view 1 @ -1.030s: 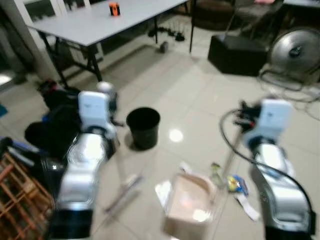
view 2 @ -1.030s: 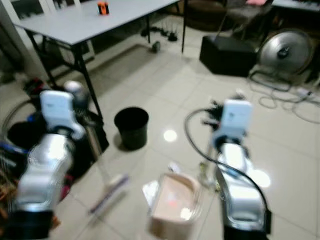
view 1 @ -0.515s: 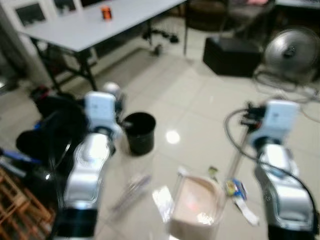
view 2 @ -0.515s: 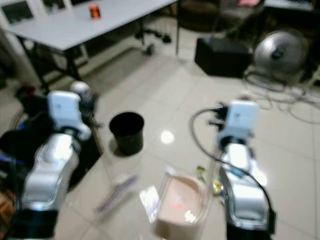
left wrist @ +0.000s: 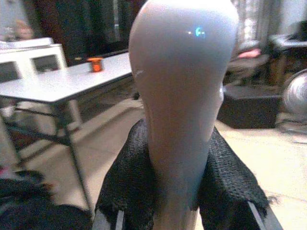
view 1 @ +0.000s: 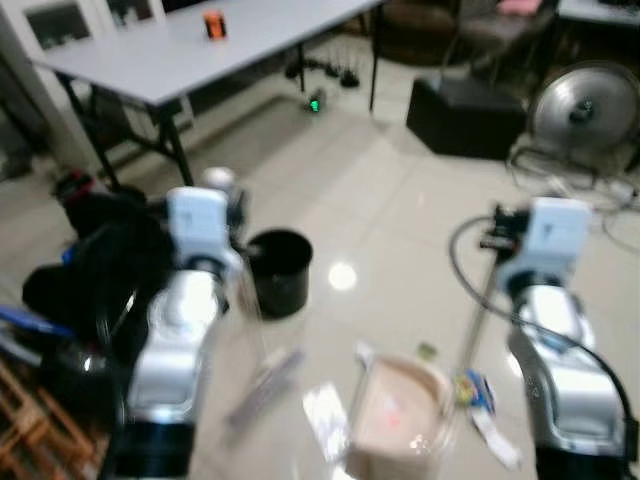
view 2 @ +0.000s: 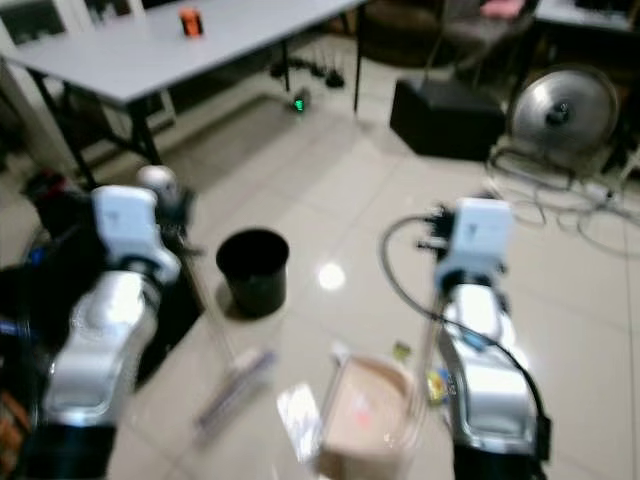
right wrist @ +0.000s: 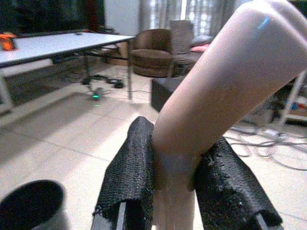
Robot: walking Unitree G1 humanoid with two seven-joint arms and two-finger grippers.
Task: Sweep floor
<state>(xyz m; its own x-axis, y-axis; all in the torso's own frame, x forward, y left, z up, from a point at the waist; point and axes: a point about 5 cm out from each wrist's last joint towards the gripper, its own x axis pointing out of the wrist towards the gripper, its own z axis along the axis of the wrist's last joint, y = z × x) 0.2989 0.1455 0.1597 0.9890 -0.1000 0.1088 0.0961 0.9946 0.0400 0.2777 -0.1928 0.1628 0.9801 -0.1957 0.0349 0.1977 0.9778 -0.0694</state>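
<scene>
My left gripper is shut on the rounded grey-white top of the broom handle. The thin handle runs down to the broom head on the tiles in front of my left arm. My right gripper is shut on the curved pinkish dustpan handle. The pale pink dustpan rests on the floor between my arms. Around it lie a white scrap of paper, a small green bit and a yellow and blue wrapper.
A black bin stands just beyond the broom. Black bags lie at the left, in front of a grey folding table. A black box, a floor fan and loose cables are at the back right.
The whole picture has shifted slightly and stays blurred, so the camera moved. Both grippers keep the same hold; broom head and dustpan have shifted over the floor.
</scene>
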